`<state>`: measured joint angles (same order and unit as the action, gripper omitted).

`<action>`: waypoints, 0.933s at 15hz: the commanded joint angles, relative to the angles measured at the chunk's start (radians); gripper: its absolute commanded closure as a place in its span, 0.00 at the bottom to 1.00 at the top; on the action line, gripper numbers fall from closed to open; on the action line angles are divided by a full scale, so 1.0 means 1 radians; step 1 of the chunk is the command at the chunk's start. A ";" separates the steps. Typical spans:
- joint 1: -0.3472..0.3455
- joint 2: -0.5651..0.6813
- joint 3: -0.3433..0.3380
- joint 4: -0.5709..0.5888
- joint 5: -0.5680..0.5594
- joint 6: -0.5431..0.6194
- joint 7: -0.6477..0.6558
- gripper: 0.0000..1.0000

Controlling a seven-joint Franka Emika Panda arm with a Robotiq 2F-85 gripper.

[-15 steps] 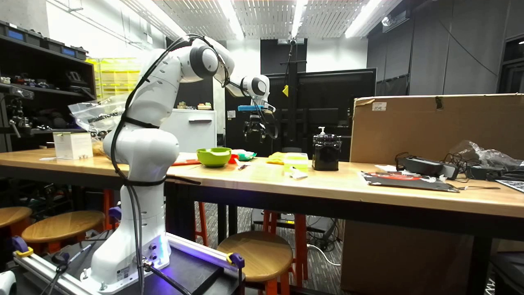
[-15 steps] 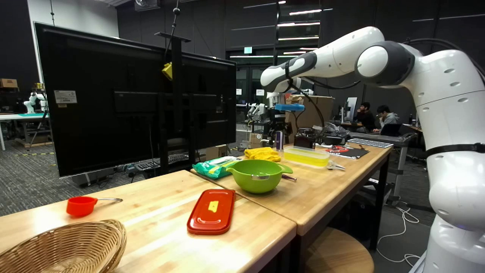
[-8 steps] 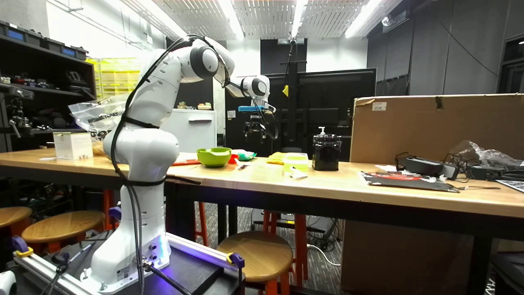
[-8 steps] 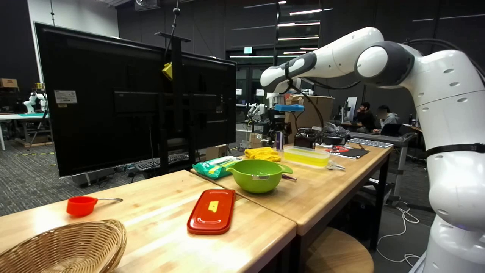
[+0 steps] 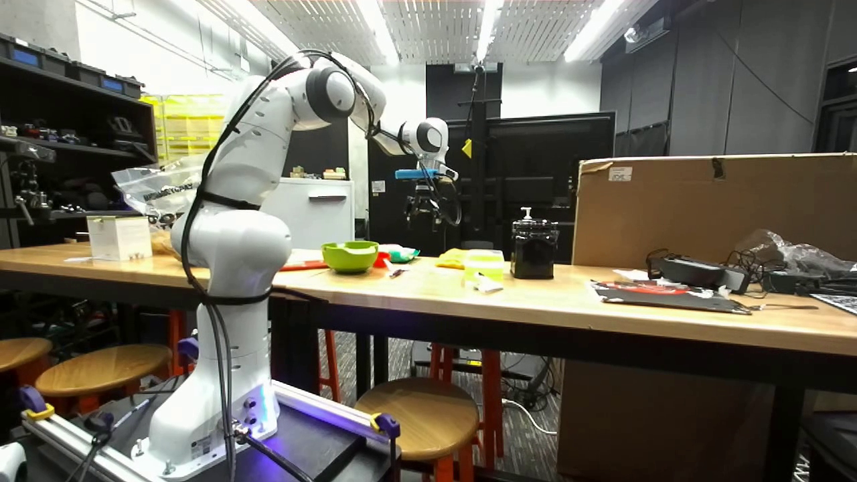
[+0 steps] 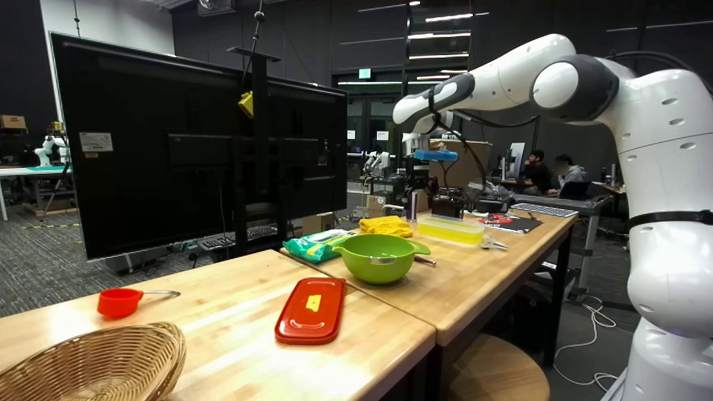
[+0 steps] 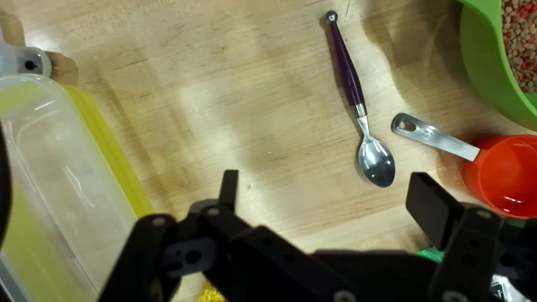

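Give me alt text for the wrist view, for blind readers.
An open gripper hangs over a wooden table. A purple-handled spoon lies right of center, a red measuring cup and green bowl at far right, a yellow container at left.

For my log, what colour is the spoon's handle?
Dark purple handle, best seen in the wrist view.

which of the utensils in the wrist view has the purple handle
The spoon; the red measuring cup beside it has a plain silver handle.

Spoon (image 7: 361, 110) shows polished metal; cup (image 7: 503, 178), glossy plastic. Tabletop (image 7: 260, 109) is smooth wood with light sheen. Bowl (image 6: 356, 260) appears smooth plastic; basket (image 6: 111, 351), rough wicker.
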<state>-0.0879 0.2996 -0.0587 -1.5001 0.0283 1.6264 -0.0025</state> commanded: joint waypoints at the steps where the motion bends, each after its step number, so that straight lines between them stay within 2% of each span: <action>1: -0.016 -0.079 -0.007 -0.076 0.012 0.000 -0.040 0.00; 14: -0.020 -0.194 -0.015 -0.194 0.011 -0.002 -0.111 0.00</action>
<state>-0.1073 0.1710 -0.0736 -1.6252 0.0283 1.6166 -0.0911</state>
